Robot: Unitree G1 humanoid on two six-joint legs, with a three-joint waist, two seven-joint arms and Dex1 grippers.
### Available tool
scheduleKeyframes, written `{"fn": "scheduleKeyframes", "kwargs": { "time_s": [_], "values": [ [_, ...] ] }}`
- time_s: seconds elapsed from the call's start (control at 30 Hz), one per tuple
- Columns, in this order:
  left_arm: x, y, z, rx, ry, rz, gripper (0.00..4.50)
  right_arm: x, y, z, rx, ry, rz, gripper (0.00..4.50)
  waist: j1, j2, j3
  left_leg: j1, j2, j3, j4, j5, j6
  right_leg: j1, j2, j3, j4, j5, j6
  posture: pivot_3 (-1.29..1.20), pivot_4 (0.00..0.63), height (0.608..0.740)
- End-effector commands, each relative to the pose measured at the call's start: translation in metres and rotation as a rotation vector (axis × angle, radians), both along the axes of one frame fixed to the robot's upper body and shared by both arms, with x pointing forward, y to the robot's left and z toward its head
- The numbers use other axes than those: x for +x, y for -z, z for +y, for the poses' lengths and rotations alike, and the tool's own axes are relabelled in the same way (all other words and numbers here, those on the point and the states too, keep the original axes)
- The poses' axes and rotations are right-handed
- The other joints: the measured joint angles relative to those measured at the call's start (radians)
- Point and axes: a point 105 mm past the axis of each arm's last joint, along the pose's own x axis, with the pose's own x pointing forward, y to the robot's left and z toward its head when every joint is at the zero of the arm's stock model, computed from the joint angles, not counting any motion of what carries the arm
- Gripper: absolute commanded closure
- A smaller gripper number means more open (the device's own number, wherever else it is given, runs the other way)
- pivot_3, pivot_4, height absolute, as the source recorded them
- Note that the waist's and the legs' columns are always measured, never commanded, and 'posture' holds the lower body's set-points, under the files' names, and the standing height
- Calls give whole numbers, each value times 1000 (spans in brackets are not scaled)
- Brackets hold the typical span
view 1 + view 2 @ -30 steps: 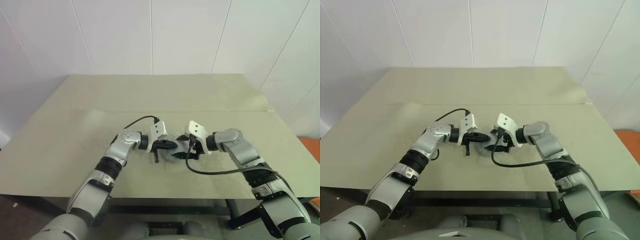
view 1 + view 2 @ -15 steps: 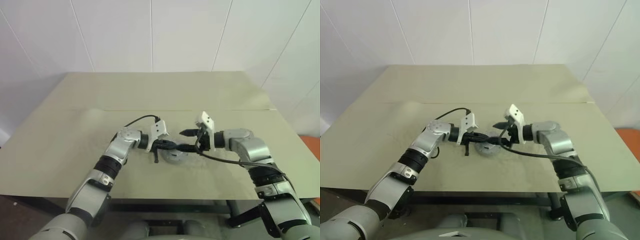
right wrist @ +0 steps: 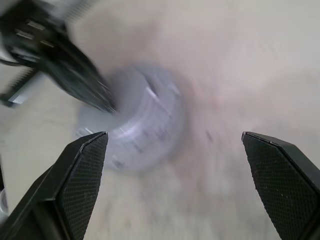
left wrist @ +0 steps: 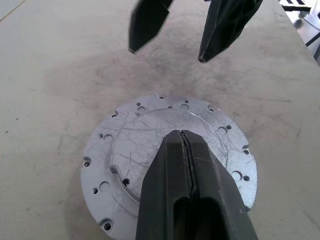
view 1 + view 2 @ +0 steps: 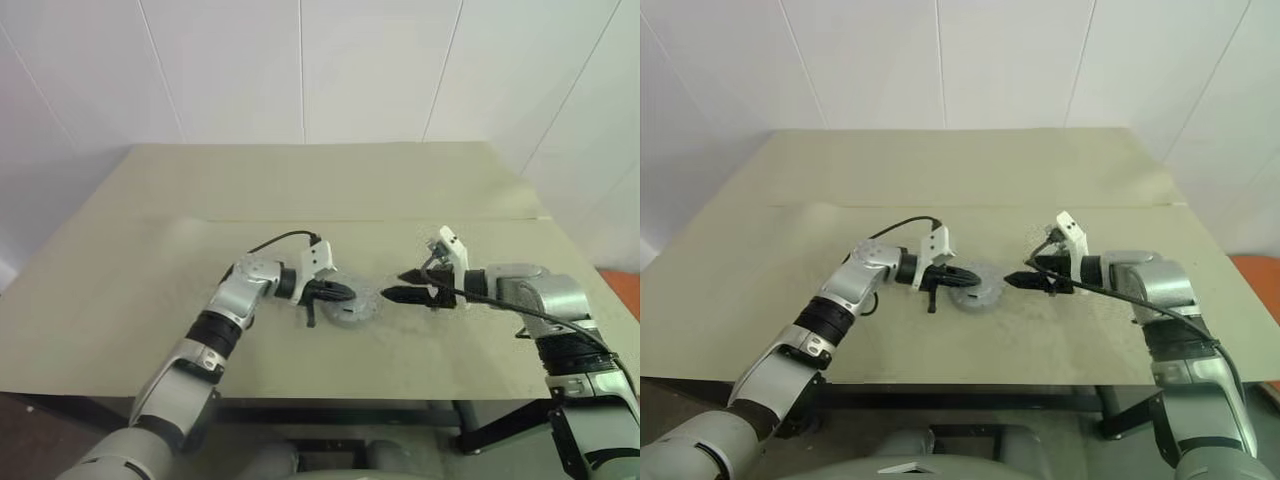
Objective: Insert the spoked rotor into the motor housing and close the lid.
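The left gripper had its two black fingers pressed fully together, holding nothing, their tips resting over the middle of the lid. The lid, a scratched silvery disc with small holes around its rim, lay flat on top of the motor housing on the beige table. The right gripper hung just beside the lid, apart from it, its fingers spread wide and empty, pointing toward the disc.
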Motion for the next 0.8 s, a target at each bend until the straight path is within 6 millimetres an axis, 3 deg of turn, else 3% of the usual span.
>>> {"fn": "scheduleKeyframes", "kwargs": {
  "time_s": [0.03, 0.13, 0.33, 0.47, 0.6, 0.8],
  "values": [
    [-20, 47, 15, 163, 8, 142, 4500, -12, -12, 14, 95, -37, 62, 13, 0, 0, 0, 0, 0, 0, 0, 0, 0, 0, 0, 0, 0, 0, 0, 0, 0, 740],
    [-21, 48, 16, 165, 9, 144, 4500, -27, -9, 32, 168, -78, 151, 13, -1, 0, 0, 0, 0, 0, 0, 0, 0, 0, 0, 0, 0, 0, 0, 0, 0, 740],
    [-19, 47, 18, 167, -1, 141, 4500, -26, -6, 55, 238, -21, 277, 13, -3, 0, 0, 0, 0, 0, 0, 0, 0, 0, 0, 0, 0, 0, 0, 0, 0, 740],
    [-19, 47, 19, 170, -1, 141, 4500, -25, -4, 61, 226, -4, 322, 13, -4, 0, -1, 1, 1, 0, 0, 0, 0, 0, 1, 0, 1, 0, 0, 0, 0, 740],
    [-19, 46, 18, 165, -1, 135, 4500, -29, 21, 55, 35, 8, 330, 13, -4, 1, -3, 1, 1, 0, 0, 0, 0, -1, 2, 0, 2, 0, 0, 0, 0, 740],
    [-19, 47, 18, 171, 0, 128, 4500, -28, 28, 61, 10, 26, 346, 13, -7, -4, -9, 3, 1, 0, 0, 0, 0, 3, 2, 0, 1, 0, 0, 0, 0, 740]
  ]
}}
